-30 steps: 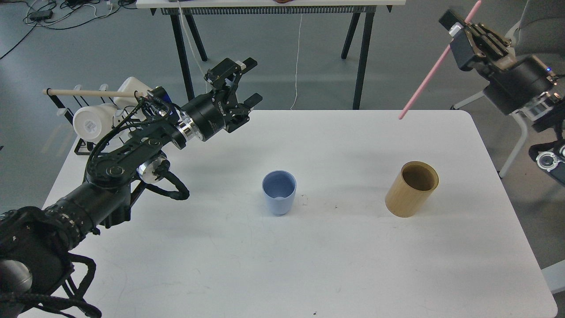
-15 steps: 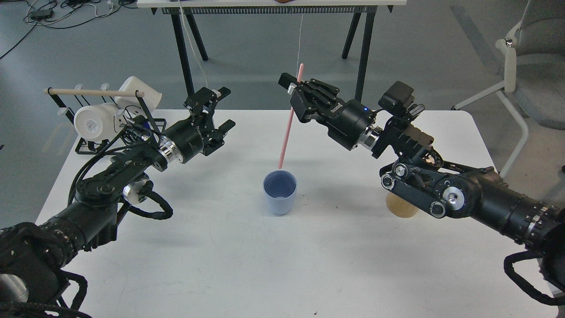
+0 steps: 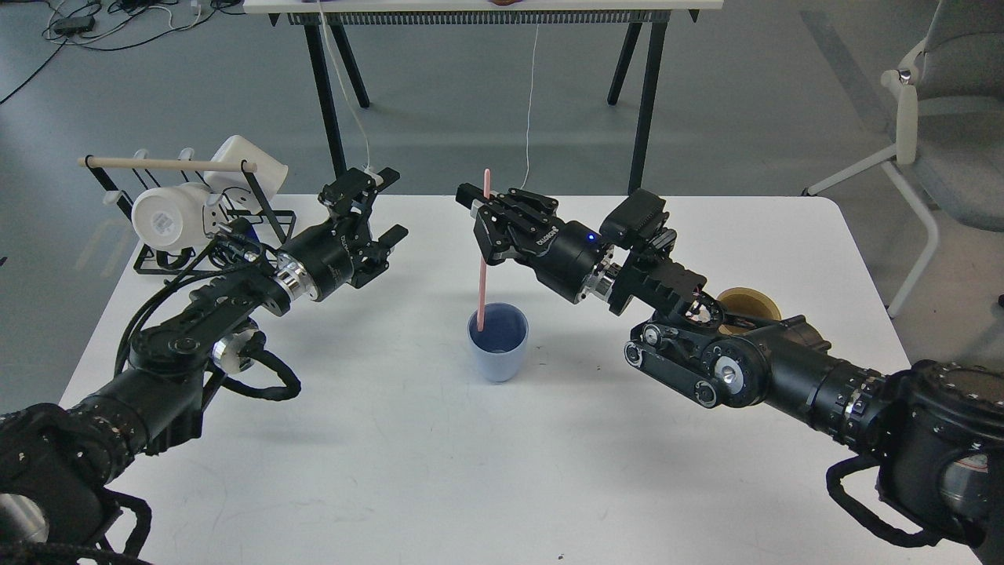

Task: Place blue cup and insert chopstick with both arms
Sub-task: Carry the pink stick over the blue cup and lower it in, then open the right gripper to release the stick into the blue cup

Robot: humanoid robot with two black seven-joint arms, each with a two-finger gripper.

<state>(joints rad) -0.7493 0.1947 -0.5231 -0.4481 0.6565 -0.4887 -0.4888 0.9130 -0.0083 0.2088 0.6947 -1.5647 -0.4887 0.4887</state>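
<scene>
My right gripper (image 3: 480, 227), clamped on the pink chopstick (image 3: 482, 259), is lowering its tip, above the rim a moment ago, into the blue cup (image 3: 496, 345) at mid-table, while my left gripper (image 3: 375, 205) is hovering with jaws apart.

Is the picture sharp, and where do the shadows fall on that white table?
Head view: sharp throughout, no motion blur. Soft, diffuse shadows lie on the table under both arms and right of the blue cup. No harsh glare; the pink chopstick reads crisply.
</scene>
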